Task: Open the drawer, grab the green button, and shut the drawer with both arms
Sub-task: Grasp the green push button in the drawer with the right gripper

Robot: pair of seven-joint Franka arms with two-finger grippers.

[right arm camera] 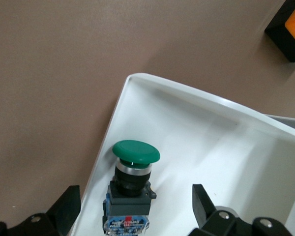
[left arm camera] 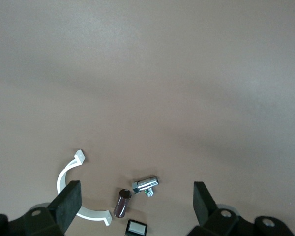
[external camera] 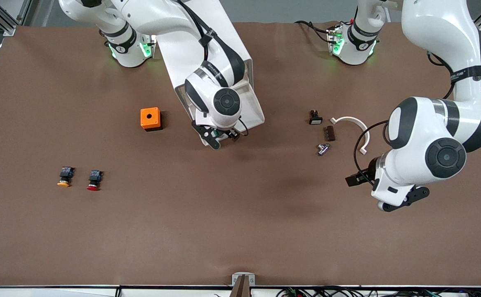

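The drawer [external camera: 253, 111] stands pulled out of the white cabinet [external camera: 229, 37], toward the front camera. My right arm reaches over it, and its wrist hides the tray's inside in the front view. In the right wrist view the green-capped button [right arm camera: 132, 187] lies in the drawer [right arm camera: 196, 96] by its front wall. My right gripper [right arm camera: 132, 209] hangs open just above it, one finger on each side, apart from it. In the front view the right gripper [external camera: 218, 138] shows over the drawer's front. My left gripper [external camera: 403, 200] hangs open over bare table at the left arm's end.
An orange box [external camera: 150, 118] sits beside the drawer, toward the right arm's end. A yellow-capped button [external camera: 64, 176] and a red-capped one [external camera: 94, 180] lie nearer the front camera. A white curved clip [external camera: 354, 123], brown piece [external camera: 329, 133] and metal fitting [external camera: 323, 149] lie by my left gripper.
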